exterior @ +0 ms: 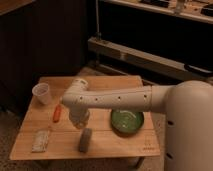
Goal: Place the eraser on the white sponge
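The eraser (85,140), a dark grey oblong block, lies on the wooden table (120,145) near its front edge. The white sponge (40,141), a flat pale speckled pad, lies at the front left, about two hand widths left of the eraser. My gripper (79,119) hangs at the end of the white arm, just above and slightly behind the eraser, a little to its left. Nothing shows in the gripper.
A slim orange-red stick (57,113) lies left of the gripper. A clear plastic cup (42,93) stands at the table's back left. A green plate (126,121) sits to the right. Dark shelving stands behind the table.
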Tool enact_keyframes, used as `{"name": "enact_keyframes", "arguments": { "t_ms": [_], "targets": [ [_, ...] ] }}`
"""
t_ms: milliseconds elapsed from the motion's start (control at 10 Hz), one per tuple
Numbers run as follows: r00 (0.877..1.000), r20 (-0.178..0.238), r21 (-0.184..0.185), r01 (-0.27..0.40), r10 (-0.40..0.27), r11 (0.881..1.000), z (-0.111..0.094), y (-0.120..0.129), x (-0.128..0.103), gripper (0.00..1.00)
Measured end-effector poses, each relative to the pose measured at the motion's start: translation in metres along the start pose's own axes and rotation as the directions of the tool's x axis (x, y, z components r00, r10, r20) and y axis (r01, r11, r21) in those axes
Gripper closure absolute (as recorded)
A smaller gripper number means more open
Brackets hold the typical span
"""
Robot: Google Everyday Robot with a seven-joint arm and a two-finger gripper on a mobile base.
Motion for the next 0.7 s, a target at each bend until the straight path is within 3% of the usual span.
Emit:
{"name": "enact_keyframes", "arguments": {
  "t_ms": [200,300,500,700],
  "targets": [
    [1.000,0.011,-0.013,-0.005,0.006,1.000,0.006,0.006,-0.002,0.39],
    [1.000,0.017,0.002,-0.003,0.003,1.000,0.008,0.009,-0.003,0.28],
    [0.999,0.035,0.047,-0.008,0.006,0.999,0.012,0.014,-0.004,0.20],
    [0.998,0.067,0.099,-0.023,0.016,0.995,0.017,0.018,-0.005,0.20]
  ]
}}
